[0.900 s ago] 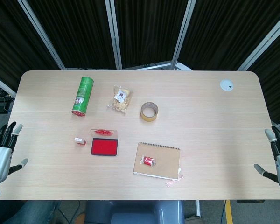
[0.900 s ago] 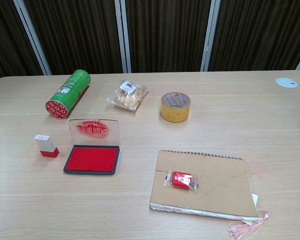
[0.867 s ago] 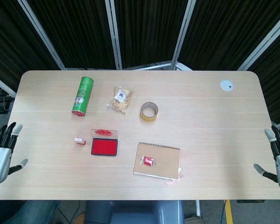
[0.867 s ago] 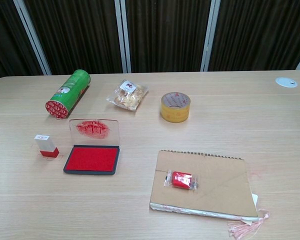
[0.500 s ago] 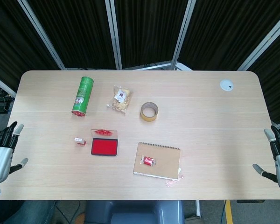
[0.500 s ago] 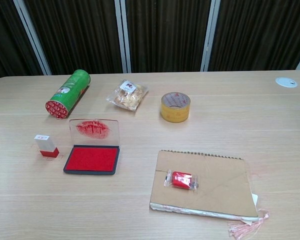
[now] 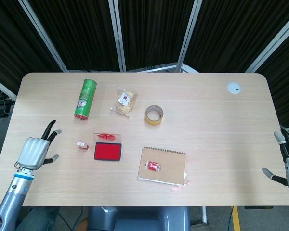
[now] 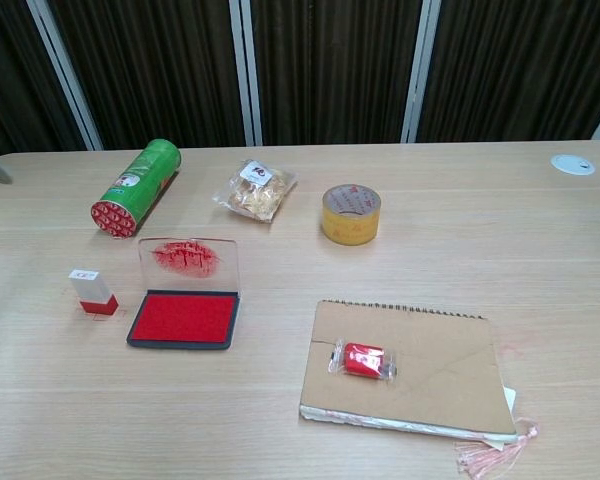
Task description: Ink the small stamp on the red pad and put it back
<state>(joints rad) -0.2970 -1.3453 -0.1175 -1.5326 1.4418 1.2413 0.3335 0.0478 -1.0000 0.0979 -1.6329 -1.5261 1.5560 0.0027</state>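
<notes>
Head view: small stamp [image 7: 81, 144] stands just left of the red pad [image 7: 107, 151]; left hand [image 7: 34, 151], fingers spread and empty, is further left of the pad, far nearer than the right hand [image 7: 288, 166], also apart and empty, probably idle. Chest view: small stamp [image 8: 92, 291] upright beside the red pad [image 8: 183, 317], untouched.

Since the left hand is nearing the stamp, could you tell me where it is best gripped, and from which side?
Likely by the white upper body of the stamp, pinched across its sides from the left. It stands upright on its red base, just left of the pad, whose raised lid blocks the right. The open left hand is already on its clear left side.
</notes>
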